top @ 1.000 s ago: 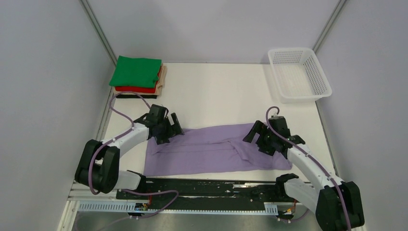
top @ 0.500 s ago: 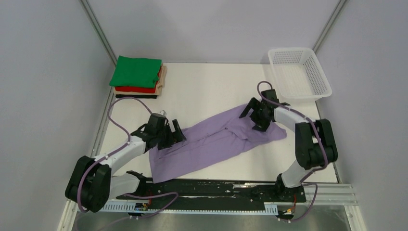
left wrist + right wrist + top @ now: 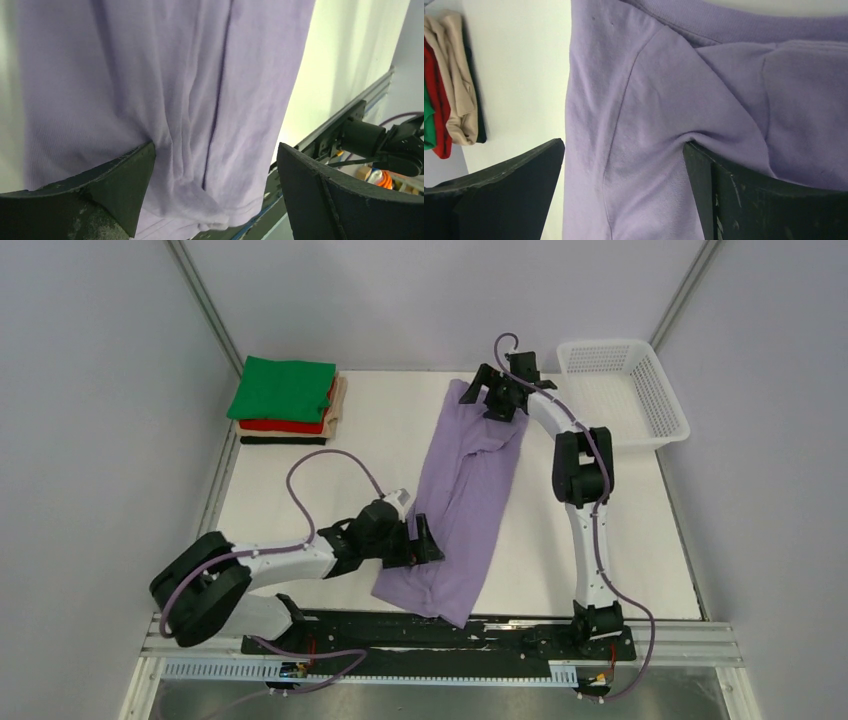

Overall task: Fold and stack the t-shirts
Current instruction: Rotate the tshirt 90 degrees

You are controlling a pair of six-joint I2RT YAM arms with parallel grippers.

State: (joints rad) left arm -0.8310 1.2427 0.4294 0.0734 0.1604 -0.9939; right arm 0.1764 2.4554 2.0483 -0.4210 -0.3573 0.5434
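Note:
One lavender t-shirt [image 3: 465, 490] lies folded into a long strip, running from the table's far middle down towards the near edge. My left gripper [image 3: 420, 543] is open over its near end, and the hem bunches between the wide jaws [image 3: 215, 150]. My right gripper [image 3: 492, 400] is open over the far end, by the collar and a sleeve seam [image 3: 623, 145]. Cloth creases against one finger [image 3: 724, 180] of the right gripper. The other t-shirts form a folded stack [image 3: 285, 405] at the far left: green on top, then red and tan.
A white mesh basket [image 3: 630, 445] stands at the far right corner. The black rail [image 3: 450, 625] with cables runs along the near edge, just beyond the shirt's hem. The white table [image 3: 380, 440] shows between the stack and the shirt.
The shirt has swung from lying across the near table to lying lengthwise. My right gripper has moved far back with its end, and the left came nearer and to the right.

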